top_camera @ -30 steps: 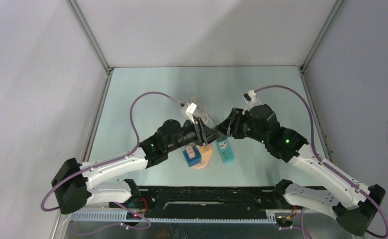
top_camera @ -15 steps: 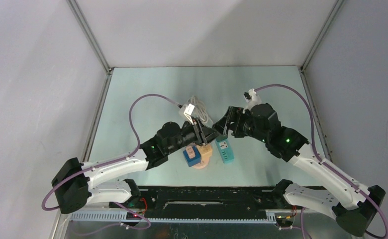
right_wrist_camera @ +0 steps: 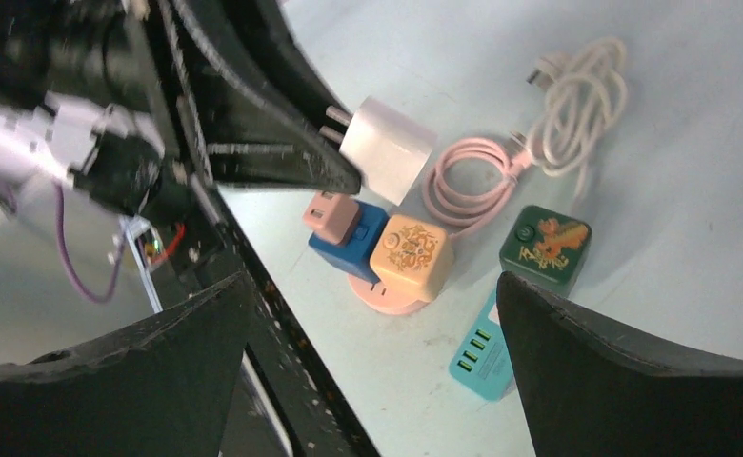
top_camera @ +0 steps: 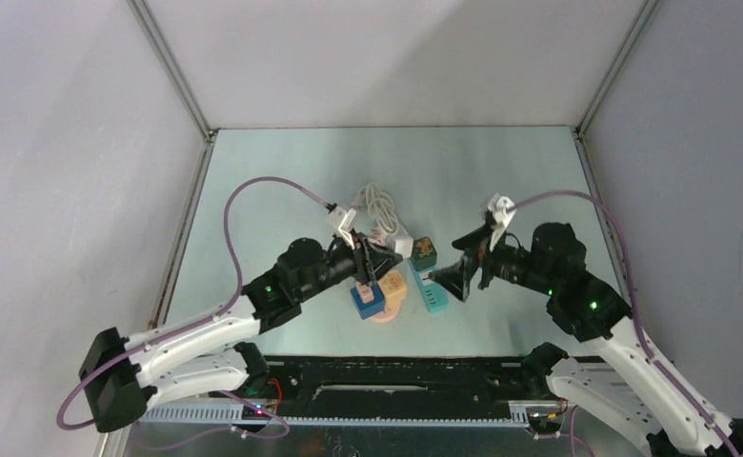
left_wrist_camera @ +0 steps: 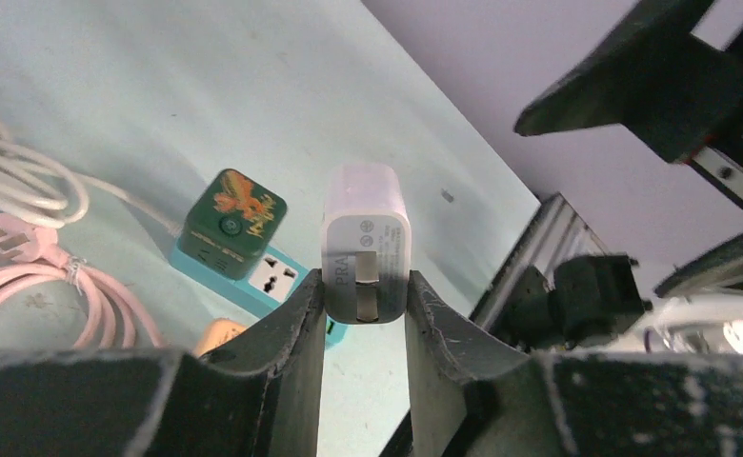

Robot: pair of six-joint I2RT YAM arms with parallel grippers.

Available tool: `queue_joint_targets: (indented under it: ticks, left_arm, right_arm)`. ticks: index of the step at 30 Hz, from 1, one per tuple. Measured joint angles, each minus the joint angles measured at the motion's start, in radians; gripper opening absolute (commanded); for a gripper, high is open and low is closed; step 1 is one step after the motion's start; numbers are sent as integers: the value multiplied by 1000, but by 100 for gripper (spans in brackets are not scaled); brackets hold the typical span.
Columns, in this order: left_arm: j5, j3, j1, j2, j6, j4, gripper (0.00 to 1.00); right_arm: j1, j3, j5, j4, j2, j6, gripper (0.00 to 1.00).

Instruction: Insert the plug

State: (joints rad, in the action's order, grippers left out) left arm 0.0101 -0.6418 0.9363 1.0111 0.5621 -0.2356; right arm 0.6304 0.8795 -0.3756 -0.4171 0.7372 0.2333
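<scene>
My left gripper (left_wrist_camera: pixel 363 283) is shut on a white plug (left_wrist_camera: pixel 366 238), its metal prongs facing back between the fingers. The same plug (right_wrist_camera: pixel 387 148) shows in the right wrist view, held above the table beside the pink cable. A teal power strip (top_camera: pixel 434 295) lies at the table's middle. A green cube plug (top_camera: pixel 425 252) sits on its far end, and an empty socket (left_wrist_camera: pixel 274 278) shows next to it. My right gripper (top_camera: pixel 447 276) hangs open just right of the strip, holding nothing.
A pink round socket base (right_wrist_camera: pixel 384 297) carries a blue adapter (right_wrist_camera: pixel 349 238) and an orange cube (right_wrist_camera: pixel 411 257), left of the strip. A coiled pink cable (right_wrist_camera: pixel 472 176) and a white cable (right_wrist_camera: pixel 577 95) lie behind. The black front rail (top_camera: pixel 396 367) runs along the near edge.
My right gripper opened wide and drew back to the right, uncovering the green cube plug on the strip. The left arm pulled slightly back and left, still gripping the white plug.
</scene>
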Motion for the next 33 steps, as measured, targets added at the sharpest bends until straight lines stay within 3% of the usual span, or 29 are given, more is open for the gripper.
queue_joint_targets:
  ticks: [5,11,15,23,30,33]
  left_arm:
    - [-156,84,-1,-136,-119,-2,2]
    - [-304,167,-1,-236,-240,-14,0]
    - [-369,215,0,-246,-316,-36,0]
    - [-451,269,26,-248,-399,-95,0]
    - [-459,270,43,-291,-441,-124,0]
    - [-458,277,46,-309,-448,-146,0]
  right_arm:
    - [1,-110,-161,44,-89,-172,99]
    - [16,-115,-376,79,-14,-295,96]
    - [94,-115,-459,89,57,-390,95]
    - [154,-63,-522,70,180,-539,78]
    - [151,-53,-538,73,225,-546,63]
    - [151,-53,-546,85,248,-529,51]
